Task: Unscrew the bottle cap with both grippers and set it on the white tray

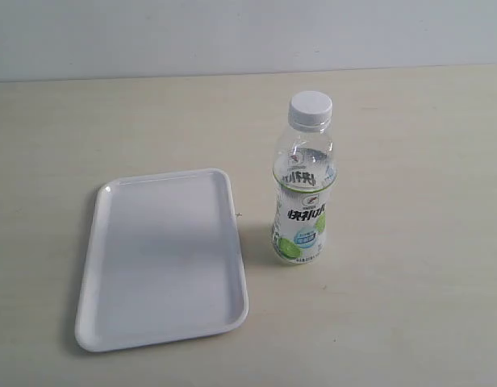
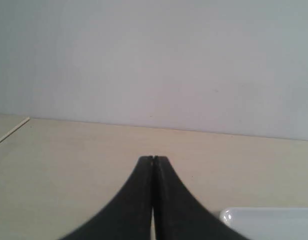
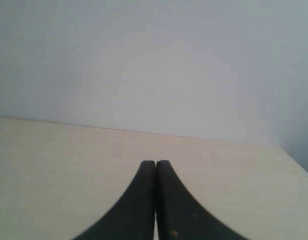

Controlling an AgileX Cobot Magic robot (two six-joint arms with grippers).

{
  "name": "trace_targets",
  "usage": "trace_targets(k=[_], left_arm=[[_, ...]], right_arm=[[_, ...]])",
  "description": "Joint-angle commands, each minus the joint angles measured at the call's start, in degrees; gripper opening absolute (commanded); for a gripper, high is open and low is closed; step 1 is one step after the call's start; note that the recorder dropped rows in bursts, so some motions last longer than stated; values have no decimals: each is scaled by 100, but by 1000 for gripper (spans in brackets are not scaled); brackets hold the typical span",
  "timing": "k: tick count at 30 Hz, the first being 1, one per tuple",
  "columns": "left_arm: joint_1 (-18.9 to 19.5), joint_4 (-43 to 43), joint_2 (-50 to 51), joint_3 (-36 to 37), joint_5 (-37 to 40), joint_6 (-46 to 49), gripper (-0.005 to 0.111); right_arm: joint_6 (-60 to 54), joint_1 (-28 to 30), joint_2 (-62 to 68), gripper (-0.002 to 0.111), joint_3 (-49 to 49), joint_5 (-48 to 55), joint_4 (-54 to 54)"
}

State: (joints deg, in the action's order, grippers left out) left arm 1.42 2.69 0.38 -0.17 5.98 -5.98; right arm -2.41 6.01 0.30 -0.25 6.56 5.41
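Note:
The clear bottle (image 1: pixel 303 197) with its white-and-green label stands upright on the table, right of the tray. Its white ribbed bottle cap (image 1: pixel 310 110) sits screwed on top. The white tray (image 1: pixel 161 260) lies flat and holds nothing; one rounded corner of the white tray (image 2: pixel 266 222) also shows in the left wrist view. Neither gripper appears in the exterior view. My left gripper (image 2: pixel 153 159) is shut, its dark fingers pressed together with nothing between them. My right gripper (image 3: pixel 155 163) is shut the same way, over bare table, far from the bottle.
The pale wooden table (image 1: pixel 410 145) runs back to a plain grey-white wall (image 1: pixel 232 36). The table's left edge (image 2: pixel 11 131) shows in the left wrist view and its right edge (image 3: pixel 296 162) in the right wrist view.

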Motion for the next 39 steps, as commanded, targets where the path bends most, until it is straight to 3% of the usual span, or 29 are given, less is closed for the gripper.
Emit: trace_targets(k=[1, 7, 15, 17, 21, 24, 28, 32, 35, 39], left_arm=[[-33, -29, -38, 17, -1, -3, 0], [-33, -29, -38, 17, -1, -3, 0], [-33, -29, -38, 17, -1, -3, 0], [-33, -29, -38, 17, -1, -3, 0], [-33, -29, -38, 17, -1, -3, 0], [-33, -29, -38, 17, -1, -3, 0], [-33, -29, -38, 17, -1, -3, 0], [-33, -29, -38, 17, -1, -3, 0], [-33, -29, -38, 17, -1, -3, 0], [-33, -29, -38, 17, -1, -3, 0]], right_arm=[[-71, -8, -30, 0, 25, -331, 59], [1646, -8, -30, 0, 25, -1116, -2163], [2216, -8, -30, 0, 25, -2864, -2280], [2174, -8, 84, 0, 25, -3076, -1851], [2084, -8, 1420, 0, -896, -2086, -901], [3229, -8, 2686, 4, -1242, -1422, 516], [4487, -8, 4820, 7, -1420, -2520, 2826], [5969, -8, 6211, 10, -1968, -2838, 5181], [6255, -8, 6895, 23, -1940, -3762, 5984], [5737, -8, 7752, 48, -1887, -4332, 6400]])
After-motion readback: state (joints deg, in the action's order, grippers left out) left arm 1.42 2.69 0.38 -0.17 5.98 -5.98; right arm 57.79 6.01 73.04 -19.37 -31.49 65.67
